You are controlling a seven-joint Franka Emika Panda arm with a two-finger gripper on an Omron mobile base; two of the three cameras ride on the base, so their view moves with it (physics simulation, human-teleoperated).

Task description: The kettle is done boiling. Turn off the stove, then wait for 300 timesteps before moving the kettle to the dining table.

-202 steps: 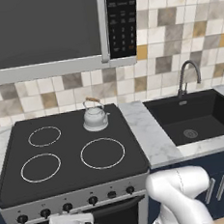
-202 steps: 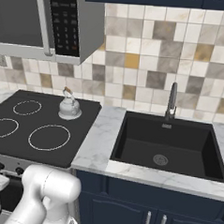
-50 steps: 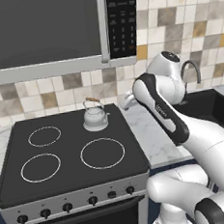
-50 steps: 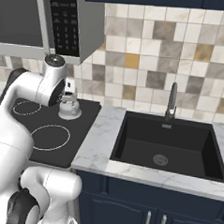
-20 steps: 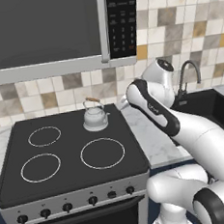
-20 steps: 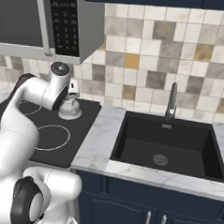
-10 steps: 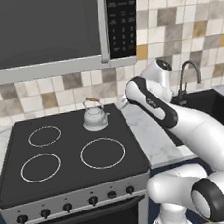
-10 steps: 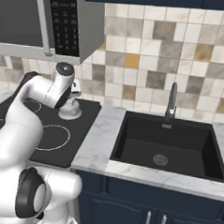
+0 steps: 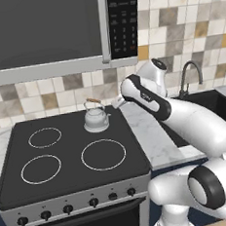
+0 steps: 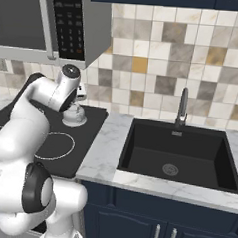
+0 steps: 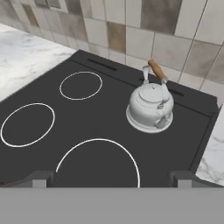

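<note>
Four thin white rings mark the smooth black glass of the stove (image 9: 65, 154), and on the back right ring sits the kettle (image 9: 96, 117), a squat, rounded silver-grey body with a small lid knob and an arched brown-orange handle. The gripper (image 11: 112, 176) hovers apart from the kettle, fingers spread wide and holding nothing. Beside the veined marble counter (image 10: 106, 150), a deep black rectangular sink (image 10: 176, 153) shows a round drain.

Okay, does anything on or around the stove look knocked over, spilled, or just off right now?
Nothing stands out. The kettle sits upright on the back right burner of the stove, handle arched over the lid. The cooktop glass shows no spill or crack. The gripper is apart from the kettle, fingertips wide.
</note>
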